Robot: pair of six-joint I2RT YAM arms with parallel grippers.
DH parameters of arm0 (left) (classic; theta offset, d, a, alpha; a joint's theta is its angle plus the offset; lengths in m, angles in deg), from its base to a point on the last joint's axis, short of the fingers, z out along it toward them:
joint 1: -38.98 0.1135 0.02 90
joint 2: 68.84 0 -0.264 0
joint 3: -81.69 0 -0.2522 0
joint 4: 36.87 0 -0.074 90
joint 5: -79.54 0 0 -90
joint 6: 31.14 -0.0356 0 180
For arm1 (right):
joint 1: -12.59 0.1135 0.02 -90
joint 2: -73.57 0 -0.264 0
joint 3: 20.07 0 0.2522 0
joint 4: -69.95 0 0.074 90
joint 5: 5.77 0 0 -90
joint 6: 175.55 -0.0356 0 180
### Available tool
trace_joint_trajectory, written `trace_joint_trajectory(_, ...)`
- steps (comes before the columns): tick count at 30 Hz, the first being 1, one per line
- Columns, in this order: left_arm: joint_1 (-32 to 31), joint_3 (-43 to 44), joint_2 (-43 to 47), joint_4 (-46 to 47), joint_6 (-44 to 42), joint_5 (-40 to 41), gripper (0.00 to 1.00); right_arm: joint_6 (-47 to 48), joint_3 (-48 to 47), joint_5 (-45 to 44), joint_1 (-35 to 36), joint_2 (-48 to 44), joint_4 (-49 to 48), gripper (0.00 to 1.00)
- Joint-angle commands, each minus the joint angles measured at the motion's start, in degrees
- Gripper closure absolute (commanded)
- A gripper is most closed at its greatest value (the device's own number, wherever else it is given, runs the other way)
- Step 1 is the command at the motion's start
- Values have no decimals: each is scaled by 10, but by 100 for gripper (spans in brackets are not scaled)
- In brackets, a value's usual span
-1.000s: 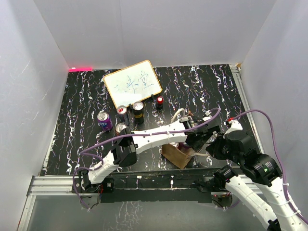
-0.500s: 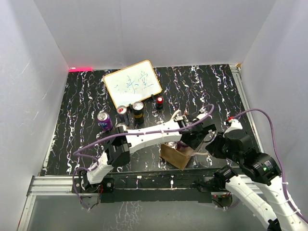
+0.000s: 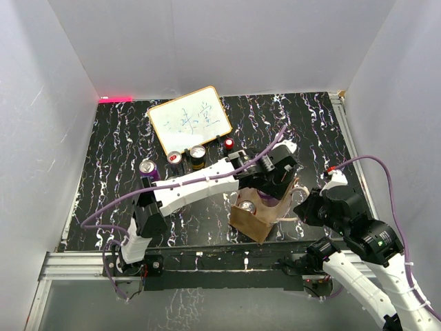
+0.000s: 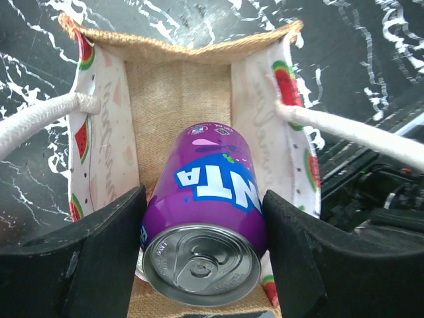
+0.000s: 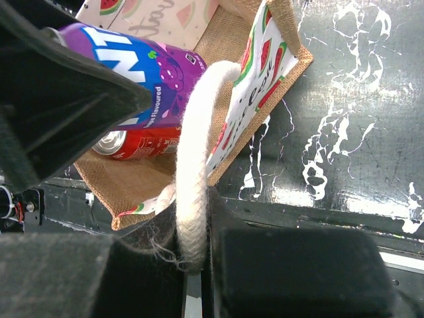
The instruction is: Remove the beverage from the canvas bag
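Seemingly, the left tool's [image 4: 202, 218] purple can [image 4: 213, 177] points base-first into canvas bag [image 4: 175, 93].

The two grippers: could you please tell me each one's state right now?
Left gripper: closed on the purple can.
Right gripper: closed on the white cord handle of the canvas bag.

Left fingers [image 4: 86, 265] in firm grip, right fingers [image 5: 291, 271] apparently pinched.

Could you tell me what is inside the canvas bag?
A purple can in the left gripper, a red can under it; the rest is hidden. The right gripper holds a handle.
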Motion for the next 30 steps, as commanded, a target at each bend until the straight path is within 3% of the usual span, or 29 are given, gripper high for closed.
trace_joint_trajectory(1,-3,63,82,51,4,-19,100,9,-17,-3,4,-7,-40,93)
trace_joint_trajectory(6,2,53,154,105,42,52,100,15,-10,7,4,-5,-50,92)
trace_joint_trajectory(11,16,-50,263,210,115,97,100,23,-7,16,4,-5,-56,92)
trace_joint_trajectory(16,33,-84,337,185,253,187,100,26,-7,20,5,-6,-57,92)
trace_joint_trajectory(21,36,-122,401,213,273,285,100,27,-4,22,6,-6,-60,92)
trace_joint_trajectory(30,40,-61,405,-29,292,457,100,29,-3,25,8,-9,-61,92)
